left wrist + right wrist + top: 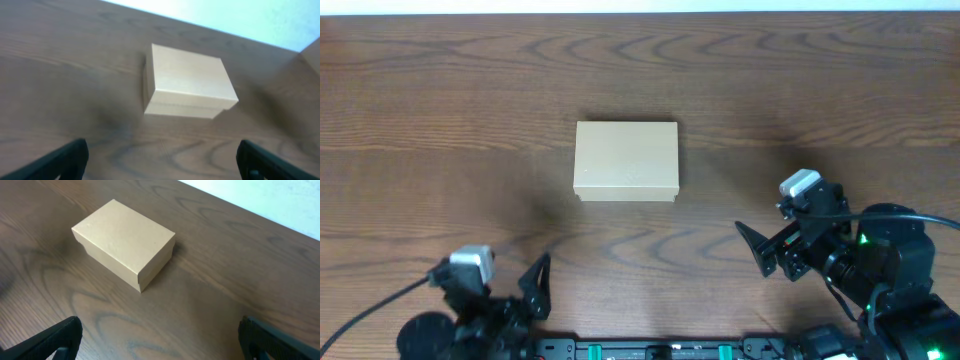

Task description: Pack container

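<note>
The container (pixel 626 160) is a small plain tan cardboard box with its lid closed, lying flat in the middle of the wooden table. It also shows in the left wrist view (pixel 187 82) and the right wrist view (pixel 125 240). My left gripper (pixel 525 290) is open and empty near the front left edge, well short of the box. My right gripper (pixel 765 250) is open and empty at the front right, apart from the box. Only the finger tips show in the wrist views, as with the left gripper (pixel 161 162) and the right gripper (pixel 161 340). No stationery items are in view.
The brown wood-grain table (pixel 440 100) spreads around the box on all sides. Its far edge meets a pale background (pixel 240 15). Black cables (pixel 380 300) run near the left arm base.
</note>
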